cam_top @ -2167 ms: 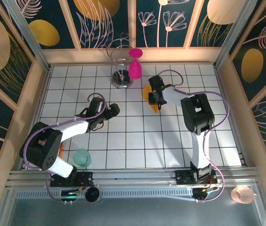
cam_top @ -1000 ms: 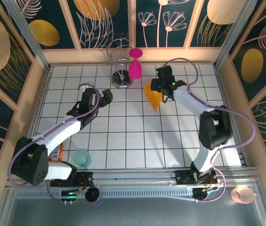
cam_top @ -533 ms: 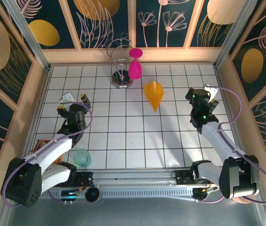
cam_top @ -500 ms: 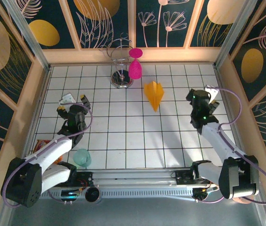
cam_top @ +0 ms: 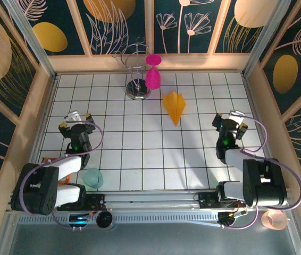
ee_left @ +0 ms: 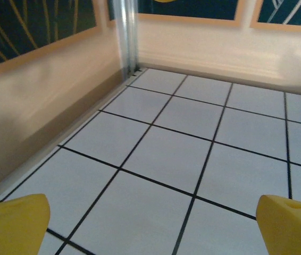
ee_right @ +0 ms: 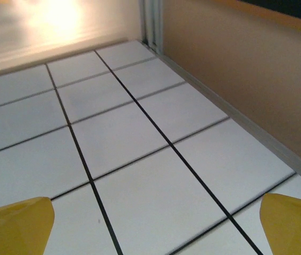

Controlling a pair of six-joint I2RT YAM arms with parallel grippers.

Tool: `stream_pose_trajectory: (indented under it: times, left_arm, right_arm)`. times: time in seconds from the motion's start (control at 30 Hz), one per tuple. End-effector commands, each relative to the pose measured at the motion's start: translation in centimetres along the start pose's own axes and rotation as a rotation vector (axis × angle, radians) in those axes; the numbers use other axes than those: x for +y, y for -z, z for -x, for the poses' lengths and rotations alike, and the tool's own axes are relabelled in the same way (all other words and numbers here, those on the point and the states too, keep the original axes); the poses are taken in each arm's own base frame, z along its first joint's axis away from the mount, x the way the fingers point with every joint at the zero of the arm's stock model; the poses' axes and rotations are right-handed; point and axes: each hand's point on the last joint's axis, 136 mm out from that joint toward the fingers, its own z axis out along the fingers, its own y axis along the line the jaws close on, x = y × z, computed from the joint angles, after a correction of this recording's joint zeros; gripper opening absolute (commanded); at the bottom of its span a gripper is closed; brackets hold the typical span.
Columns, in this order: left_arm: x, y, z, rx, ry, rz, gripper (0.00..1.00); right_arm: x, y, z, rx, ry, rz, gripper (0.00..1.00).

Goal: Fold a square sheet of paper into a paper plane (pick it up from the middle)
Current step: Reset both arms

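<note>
The square sheet of paper lies folded as a narrow orange-yellow paper plane (cam_top: 174, 106) on the white tiles, nose toward the near edge, just right of the magenta goblet. No gripper touches it. My left gripper (cam_top: 75, 122) is far off to its left, near the left wall, and open. In the left wrist view its yellow fingertips (ee_left: 13, 224) frame bare tiles, with the left gripper (ee_left: 153, 234) holding nothing. My right gripper (cam_top: 230, 121) is drawn back on the right side and open. The right gripper (ee_right: 153, 228) likewise spans bare tiles between its fingertips (ee_right: 294, 223).
A magenta goblet (cam_top: 152, 77) hangs on a wire stand (cam_top: 138, 91) at the back middle. A teal cup (cam_top: 92, 177) sits near the left arm's base, with a snack packet (cam_top: 48, 160) peeking out beside that arm. Wooden walls (cam_top: 40, 106) bound the tiled floor.
The right gripper let go of the paper plane, opened and swung back to the right side. The left arm drew back toward the left wall. The plane stayed where it was.
</note>
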Motion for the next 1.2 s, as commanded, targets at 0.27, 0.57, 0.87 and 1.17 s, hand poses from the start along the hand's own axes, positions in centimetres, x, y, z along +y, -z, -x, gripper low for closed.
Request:
stream_pose_trajectory:
  times: [0.27, 0.57, 0.87, 1.17]
  left_arm:
    - [-2.8, -1.1, 2.1, -0.109, 0.007, -0.252, 0.99]
    - [-2.7, -1.8, 0.7, -0.119, 0.014, -0.284, 0.99]
    - [-2.3, -1.8, 0.6, -0.129, 0.017, -0.264, 0.99]
    - [-2.4, -1.6, 0.7, -0.136, 0.014, -0.274, 0.99]
  right_arm:
    - [3.5, 0.3, 1.7, -0.186, -0.039, 0.28, 0.99]
    - [3.9, 0.2, 0.8, -0.189, -0.028, 0.302, 0.99]
    - [3.8, 0.1, 0.8, -0.186, -0.028, 0.298, 0.99]
    - [3.8, 0.1, 0.8, -0.187, -0.028, 0.299, 0.99]
